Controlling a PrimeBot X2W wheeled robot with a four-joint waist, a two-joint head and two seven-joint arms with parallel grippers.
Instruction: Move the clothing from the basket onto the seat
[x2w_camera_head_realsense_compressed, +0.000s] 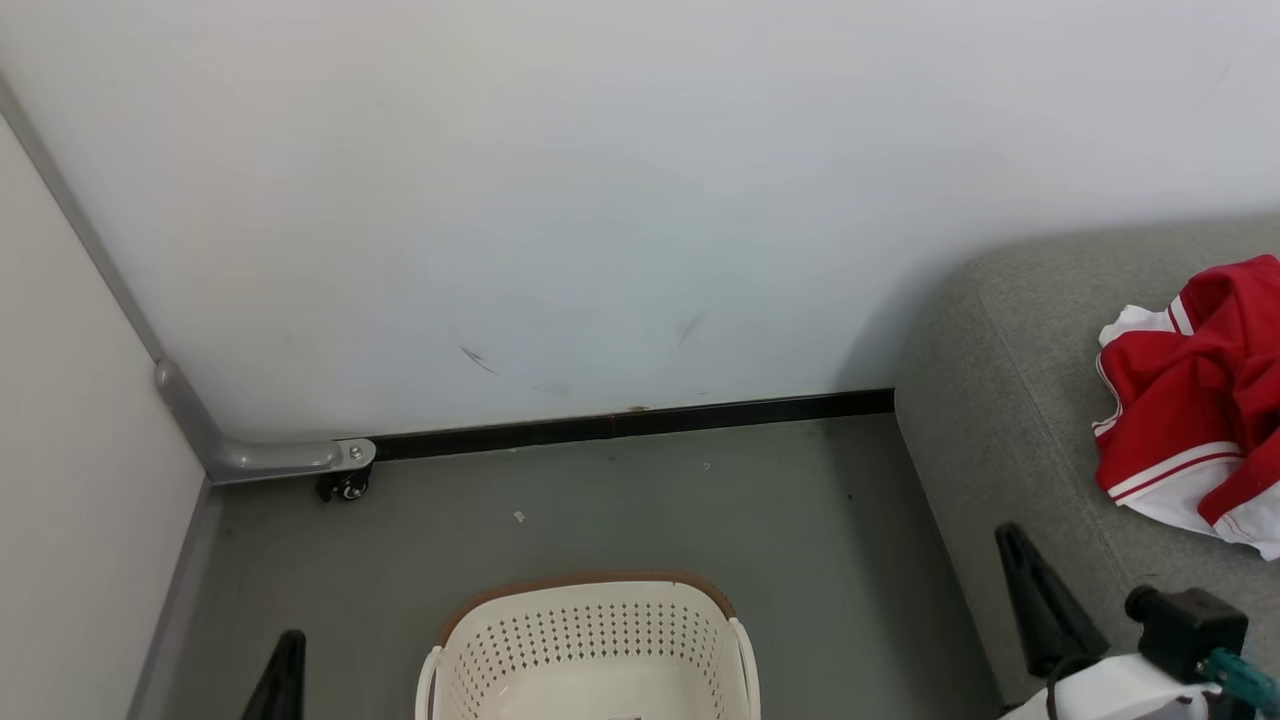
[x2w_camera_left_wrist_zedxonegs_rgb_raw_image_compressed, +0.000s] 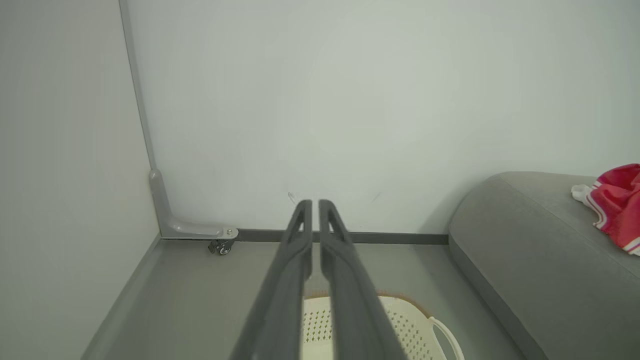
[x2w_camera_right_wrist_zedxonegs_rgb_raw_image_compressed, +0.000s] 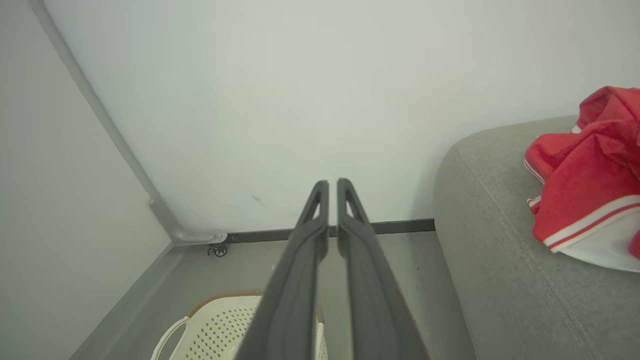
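The red and white clothing (x2w_camera_head_realsense_compressed: 1195, 390) lies in a heap on the grey seat (x2w_camera_head_realsense_compressed: 1000, 430), over on the right. The cream basket (x2w_camera_head_realsense_compressed: 590, 640) sits on the floor (x2w_camera_head_realsense_compressed: 650, 500) near the seat. The left pincer (x2w_camera_left_wrist_zedxonegs_rgb_raw_image_compressed: 315, 202) and the right pincer (x2w_camera_right_wrist_zedxonegs_rgb_raw_image_compressed: 332, 182) are both pinched closed and empty, up on either side of the basket.

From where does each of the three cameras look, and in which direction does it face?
Head view: on the head, facing forward and down at the basket and wall; left claw and right claw show low.
Left wrist view: on that wrist, looking along the shut left claw toward the wall.
Right wrist view: likewise, along the shut right claw.
All share the basket, seat and clothing.
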